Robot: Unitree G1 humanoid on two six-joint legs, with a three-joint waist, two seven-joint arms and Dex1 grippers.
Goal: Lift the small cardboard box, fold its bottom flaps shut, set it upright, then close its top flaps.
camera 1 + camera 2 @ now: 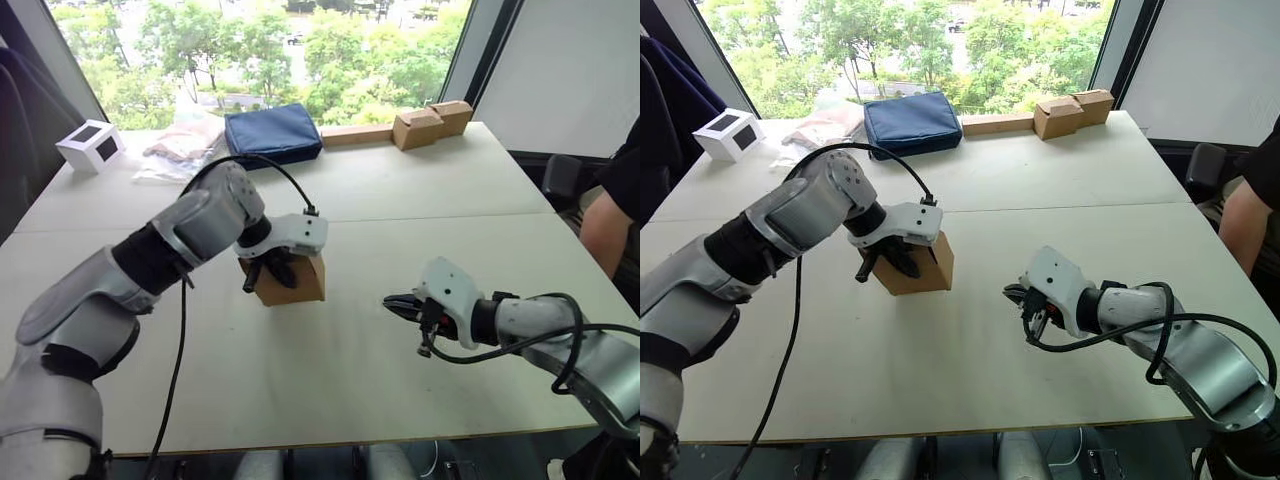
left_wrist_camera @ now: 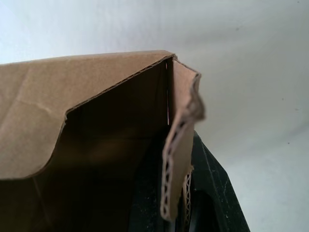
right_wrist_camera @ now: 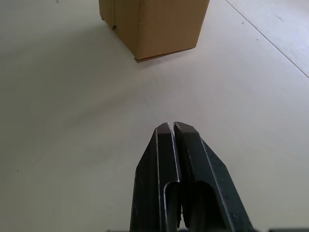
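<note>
Pale wooden table [image 1: 400, 250] spread beneath everything, small cardboard box [image 1: 300, 283] stood near its middle, gripped at one wall by the left gripper [image 1: 268, 272], right gripper [image 1: 398, 304] held apart from the box, fingers pressed together, nothing held.

box [image 1: 925, 270]: matt brown corrugated cardboard — fluted edge showing
table [image 1: 970, 370]: smooth, pale, matt
pouch [image 1: 912, 122]: navy cloth — soft
fingers [image 3: 188, 183]: black plastic
</note>
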